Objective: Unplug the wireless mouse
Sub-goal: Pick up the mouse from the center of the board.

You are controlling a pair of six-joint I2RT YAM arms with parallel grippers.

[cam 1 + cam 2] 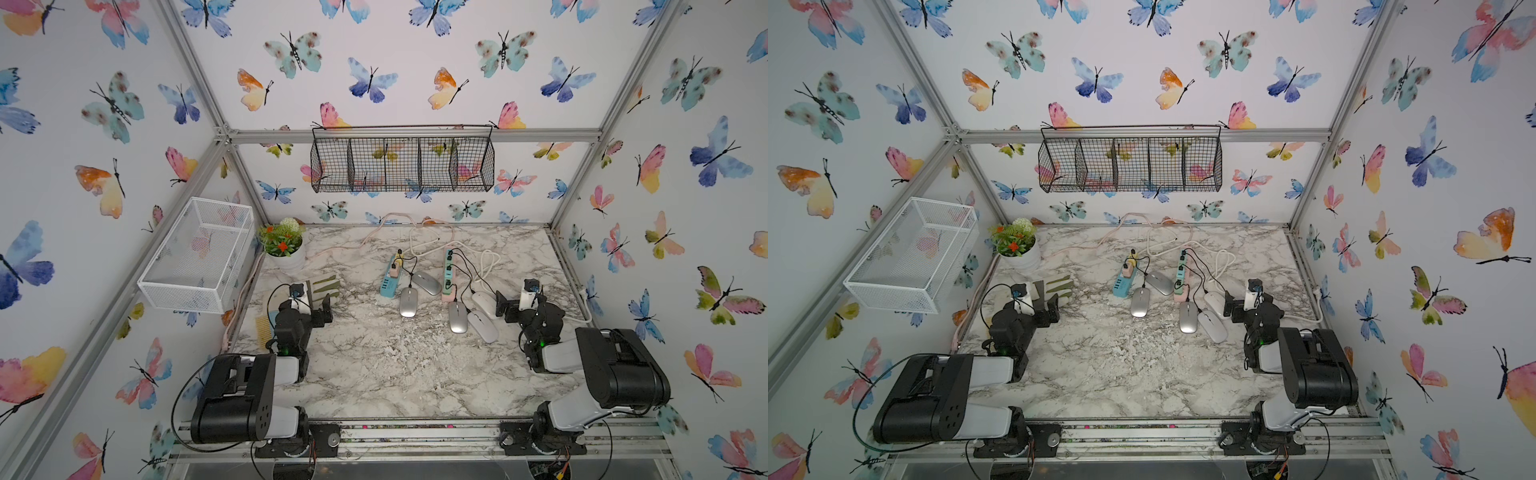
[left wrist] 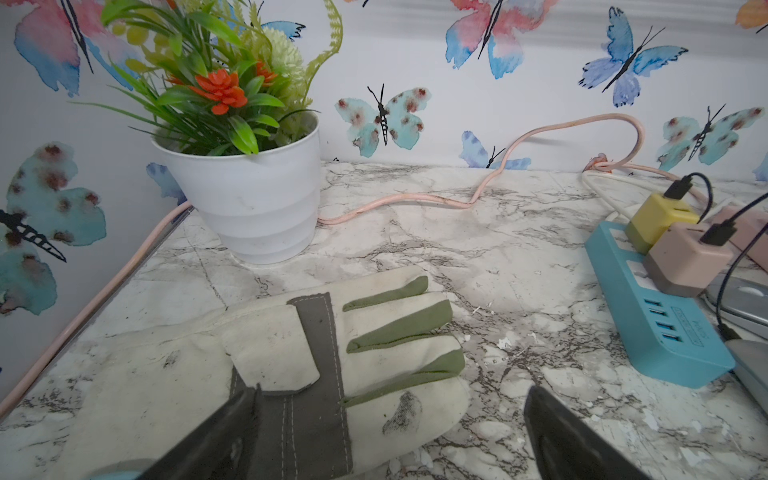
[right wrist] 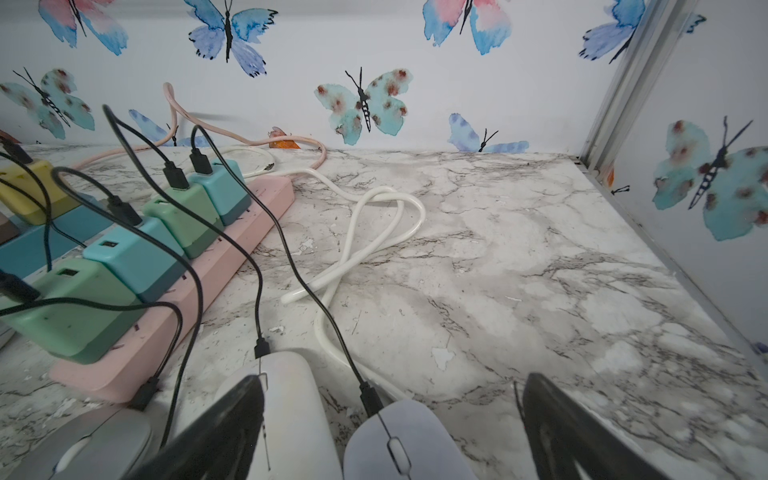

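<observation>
Right wrist view: right gripper (image 3: 397, 377) jaws spread wide over a mouse (image 3: 409, 446).

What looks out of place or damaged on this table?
A work glove lies flat near the white plant pot; it seems to serve nothing here. The marble tabletop is chipped and flaking near its middle.
</observation>
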